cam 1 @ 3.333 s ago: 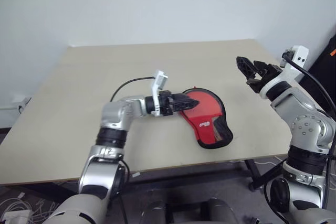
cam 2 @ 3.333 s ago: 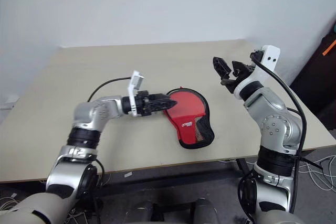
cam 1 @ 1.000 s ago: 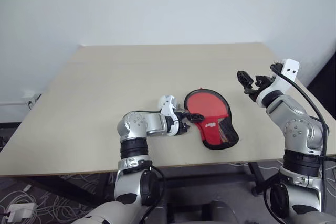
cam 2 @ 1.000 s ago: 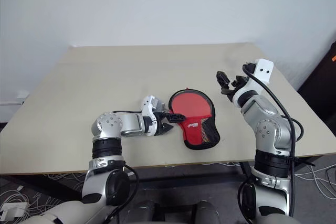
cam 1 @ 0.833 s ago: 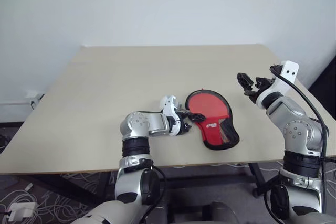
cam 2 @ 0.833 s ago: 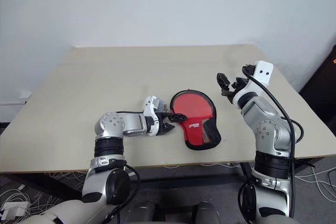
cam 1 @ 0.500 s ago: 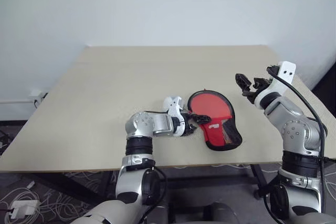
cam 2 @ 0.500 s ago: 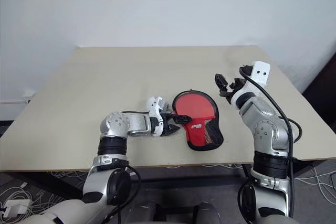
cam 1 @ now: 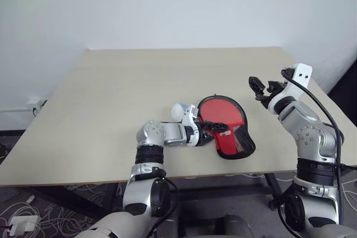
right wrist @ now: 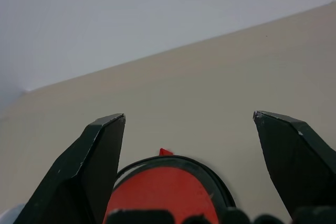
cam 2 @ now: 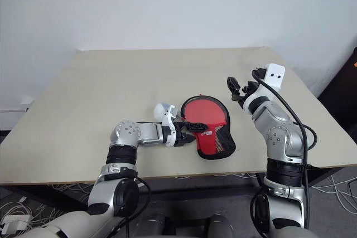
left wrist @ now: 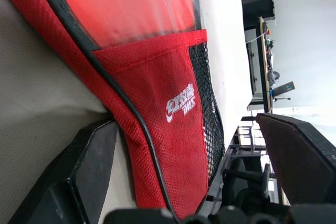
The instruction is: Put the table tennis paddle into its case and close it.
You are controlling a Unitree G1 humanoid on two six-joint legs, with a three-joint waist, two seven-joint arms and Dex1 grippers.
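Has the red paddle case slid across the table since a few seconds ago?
Cannot tell. The camera itself shifted between pictures; the case lies near the table's front edge, as before, with the left gripper at its edge.

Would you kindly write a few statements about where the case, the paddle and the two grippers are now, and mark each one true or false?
1. The case lies flat on the table. True.
2. The left gripper has its jaws shut. False: they stand open at the case's edge, one finger on the table beside it.
3. The right gripper holds the paddle in the air. False: its jaws are open and empty, raised beyond the case.
4. The paddle's red face shows through the case's clear side. True.
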